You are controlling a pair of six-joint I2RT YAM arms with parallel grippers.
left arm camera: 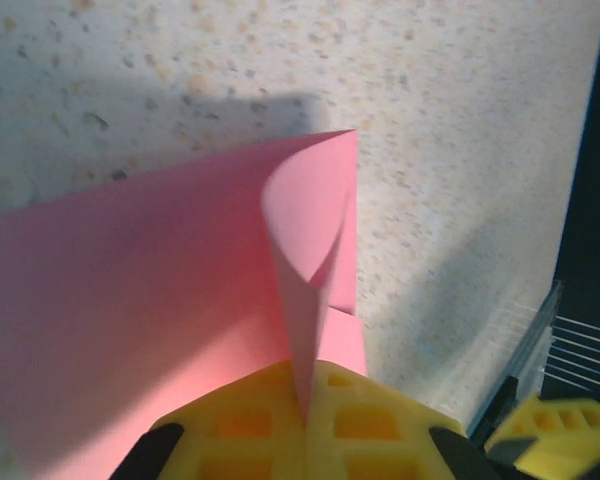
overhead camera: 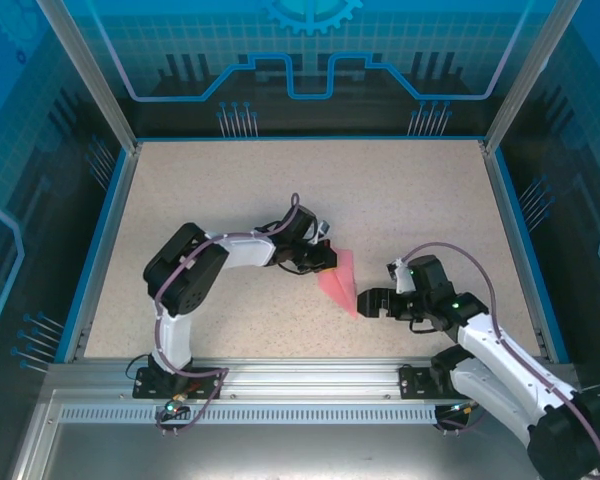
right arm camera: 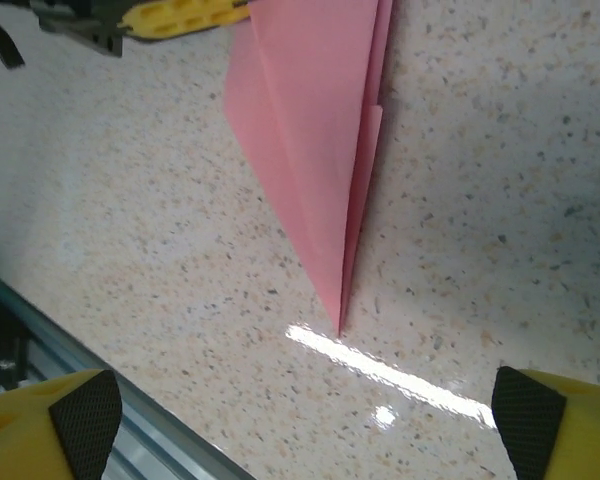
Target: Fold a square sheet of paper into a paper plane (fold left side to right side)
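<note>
The pink paper plane [overhead camera: 338, 282] lay on the desk [overhead camera: 230, 190] between the arms. The left fingers [overhead camera: 318, 258] were shut on its wide end. The right fingers [overhead camera: 368, 302] stood wide open and empty by its tip. It looked thin, light and bendy, so a folded edge seemed best to hold.

The paper plane [overhead camera: 338, 282] lies folded, slim, pointed; one flap curls up.

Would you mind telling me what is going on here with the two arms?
Two robot arms are folding a paper plane on the table. The pink paper is already a narrow, pointed shape. The left gripper is shut on a curled flap at its wide end. The right gripper is open, facing the pointed tip without touching it.
</note>
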